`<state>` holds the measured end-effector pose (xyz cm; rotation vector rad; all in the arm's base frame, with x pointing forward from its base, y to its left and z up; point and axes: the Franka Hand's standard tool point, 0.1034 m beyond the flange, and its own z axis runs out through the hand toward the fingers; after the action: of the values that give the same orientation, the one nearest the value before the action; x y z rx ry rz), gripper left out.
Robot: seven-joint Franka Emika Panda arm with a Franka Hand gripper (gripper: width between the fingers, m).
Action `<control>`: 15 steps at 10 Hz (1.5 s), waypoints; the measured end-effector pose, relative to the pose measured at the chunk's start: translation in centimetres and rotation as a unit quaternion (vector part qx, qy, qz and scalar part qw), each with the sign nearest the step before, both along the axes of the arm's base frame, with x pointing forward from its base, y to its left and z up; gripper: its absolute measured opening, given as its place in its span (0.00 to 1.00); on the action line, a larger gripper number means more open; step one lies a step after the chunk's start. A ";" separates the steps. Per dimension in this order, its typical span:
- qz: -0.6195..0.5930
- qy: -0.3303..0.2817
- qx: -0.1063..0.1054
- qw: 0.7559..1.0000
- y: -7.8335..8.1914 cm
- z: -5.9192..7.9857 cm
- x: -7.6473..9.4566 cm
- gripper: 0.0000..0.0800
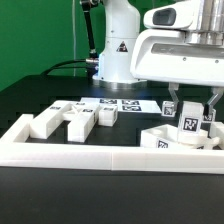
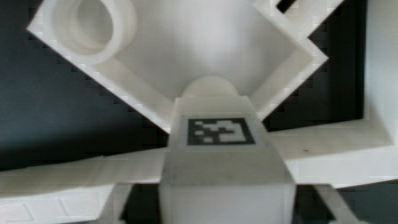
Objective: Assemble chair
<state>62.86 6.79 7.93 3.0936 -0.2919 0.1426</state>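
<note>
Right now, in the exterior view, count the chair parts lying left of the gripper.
At least 4: a part at the exterior view's far left, a second part beside it, a third part by the marker board, a small tagged part just left of the gripper. The gripper may hide others.

Chair parts (image 1: pixel 78 122): about four are lying loose just beside the marker board (image 1: pixel 120 103), at least two more sitting farther from it. Marker board: one. Border wall (image 1: pixel 100 158): one.

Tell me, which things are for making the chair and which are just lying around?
For the chair:
loose white parts
tagged part at the gripper

Just lying about:
marker board
border wall
black table
</note>
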 end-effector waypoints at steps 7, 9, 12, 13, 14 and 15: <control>-0.297 -0.014 0.041 0.954 0.1 -0.1 0.1 0.36; -0.372 -0.013 0.049 0.927 0.1 -0.2 0.1 0.36; -0.474 -0.012 0.066 0.878 0.5 -0.2 0.0 0.36; -0.495 -0.011 0.071 0.866 0.8 -0.2 0.0 0.36; -0.528 -0.008 0.078 0.846 0.9 -0.2 0.0 0.36; -0.553 -0.005 0.084 0.829 1.0 -0.2 0.0 0.36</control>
<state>62.85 7.77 7.70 2.5019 -2.0451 0.0869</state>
